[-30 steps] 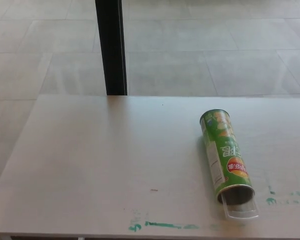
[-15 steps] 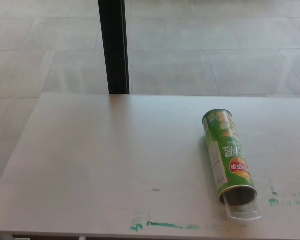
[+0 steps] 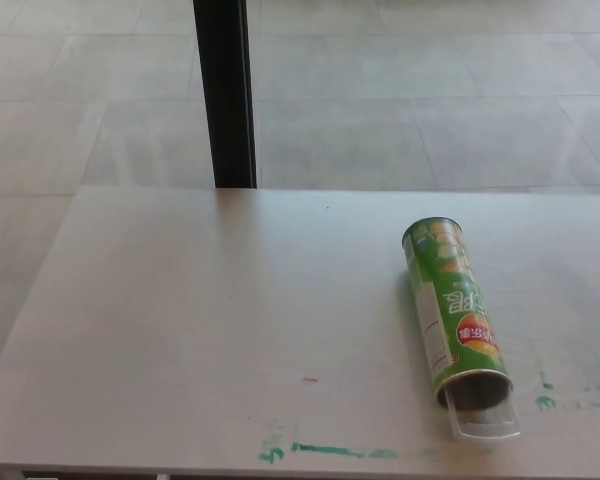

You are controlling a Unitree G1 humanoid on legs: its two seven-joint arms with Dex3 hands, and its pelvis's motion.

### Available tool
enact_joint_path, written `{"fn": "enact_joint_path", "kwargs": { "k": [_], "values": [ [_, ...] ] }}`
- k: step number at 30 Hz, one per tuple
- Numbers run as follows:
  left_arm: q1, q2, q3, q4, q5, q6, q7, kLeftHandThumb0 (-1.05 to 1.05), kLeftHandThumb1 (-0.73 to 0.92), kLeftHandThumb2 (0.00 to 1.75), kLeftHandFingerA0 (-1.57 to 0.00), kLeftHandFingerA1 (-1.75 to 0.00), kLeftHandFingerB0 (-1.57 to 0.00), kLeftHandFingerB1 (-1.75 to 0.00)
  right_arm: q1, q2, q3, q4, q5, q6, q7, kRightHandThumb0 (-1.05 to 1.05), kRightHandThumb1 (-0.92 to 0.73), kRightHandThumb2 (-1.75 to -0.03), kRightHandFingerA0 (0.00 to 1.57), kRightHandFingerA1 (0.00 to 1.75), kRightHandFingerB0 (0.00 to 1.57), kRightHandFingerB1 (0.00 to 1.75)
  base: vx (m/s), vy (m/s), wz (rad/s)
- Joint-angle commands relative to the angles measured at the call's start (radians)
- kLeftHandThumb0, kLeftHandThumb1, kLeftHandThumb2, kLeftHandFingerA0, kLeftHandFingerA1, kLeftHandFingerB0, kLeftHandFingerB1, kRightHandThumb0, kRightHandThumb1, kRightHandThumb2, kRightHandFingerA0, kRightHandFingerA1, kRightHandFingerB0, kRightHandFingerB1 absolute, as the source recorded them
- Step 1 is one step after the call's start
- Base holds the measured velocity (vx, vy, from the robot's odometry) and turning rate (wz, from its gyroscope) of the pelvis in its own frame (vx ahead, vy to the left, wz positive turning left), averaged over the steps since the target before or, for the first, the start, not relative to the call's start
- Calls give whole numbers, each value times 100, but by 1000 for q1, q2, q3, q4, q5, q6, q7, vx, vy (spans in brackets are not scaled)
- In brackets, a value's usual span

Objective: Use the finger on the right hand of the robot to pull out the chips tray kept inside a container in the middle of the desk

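A green chips can [image 3: 450, 305] lies on its side on the white desk [image 3: 210, 310], right of the middle, its open mouth facing the desk's front edge. A clear plastic tray [image 3: 485, 424] pokes a short way out of that mouth and rests on the desk. The rest of the tray is hidden inside the can. Neither of my hands shows in the head view.
A black post [image 3: 225, 95] stands behind the desk's far edge at the left of centre. Green paint smears [image 3: 320, 451] mark the desk near its front edge, and more smears [image 3: 570, 397] lie right of the can. Grey floor tiles [image 3: 430, 90] lie beyond.
My right hand has moved up and across, out of the head view, and the camera has wobbled slightly sideways. The can and tray lie where they were.
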Motion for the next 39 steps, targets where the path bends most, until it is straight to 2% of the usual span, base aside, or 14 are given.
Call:
{"fn": "enact_joint_path", "kwargs": {
  "k": [1, 2, 6, 11, 13, 16, 17, 26, 27, 30, 35, 36, 38, 39],
  "values": [
    [1, 18, 1, 15, -3, -39, -2, -45, 71, 61, -50, -52, -55, -46, 19, -19, 143, -126, -128, 88, 53, -17, -55, -56, 95, 97, 32, 35, 0, 0, 0],
    [-2, 18, -2, 20, 0, -39, 3, -45, 71, 61, -50, -50, -54, -44, 19, -24, 167, -141, -171, 96, 45, -21, -55, -56, 97, 91, 33, 35, 0, 0, 0],
    [-7, 20, -7, 35, 6, -49, 5, -45, 72, 62, -48, -46, -52, -42, 7, -26, 225, -139, -214, 88, 56, -19, -56, -56, 94, 95, 33, 36, 0, 0, 0],
    [-15, 20, -7, 40, 4, -45, 11, -44, 72, 61, -50, -51, -54, -44, -9, -48, 291, -118, -259, 59, 80, -18, -56, -56, 93, 96, 32, 36, 0, 0, 0],
    [-16, 19, -5, 40, 0, -45, 5, -44, 73, 62, -50, -52, -50, -43, -11, -57, 325, -138, -295, 90, 88, -24, -56, -59, 91, 96, 32, 36, 0, 0, 0],
    [-10, 21, -10, 33, 6, -51, 9, -45, 73, 62, -50, -51, -50, -42, -10, -55, 339, -153, -312, 110, 86, -19, -56, -56, 90, 98, 33, 35, 0, 0, 0],
    [-4, 20, -7, 22, 1, -48, 3, -45, 73, 61, -50, -50, -54, -45, -12, -66, 358, -162, -327, 131, 106, -25, -58, -60, 85, 100, 31, 36, 0, 0, 0],
    [2, 23, -11, 22, 5, -58, 1, -44, 73, 62, -49, -49, -51, -43, -39, -94, 459, -110, -456, 72, 109, -25, -58, -59, 86, 98, 35, 36, 0, 0, 0],
    [0, 26, -11, 26, 6, -55, 3, -44, 72, 62, -50, -48, -50, -42, -59, -100, 484, -93, -480, 68, 114, -19, -56, -56, 86, 106, 36, 36, 0, 0, 0],
    [-7, 25, -8, 32, 2, -48, 6, -43, 72, 61, -50, -50, -50, -43, -82, -102, 504, -72, -492, 61, 112, -18, -56, -56, 85, 110, 36, 36, 0, 0, 0],
    [-4, 30, -18, 27, 11, -60, 4, -45, 73, 61, -49, -49, -53, -45, -140, -104, 550, -28, -539, 40, 117, -20, -57, -57, 86, 109, 35, 35, 0, 0, 0],
    [-4, 31, -20, 26, 12, -58, 3, -45, 73, 62, -48, -47, -49, -42, -143, -104, 557, -28, -549, 39, 116, -22, -57, -57, 87, 103, 36, 35, 0, 0, 0],
    [-12, 33, -28, 36, 18, -58, 10, -44, 74, 62, -49, -46, -47, -40, -155, -106, 578, -30, -572, 41, 123, -22, -56, -57, 88, 108, 37, 35, 0, 0, 0],
    [-15, 33, -25, 40, 11, -53, 1, -43, 73, 62, -47, -47, -45, -41, -160, -108, 594, -37, -598, 45, 128, -23, -57, -57, 88, 103, 37, 35, 0, 0, 0]
  ]
}}
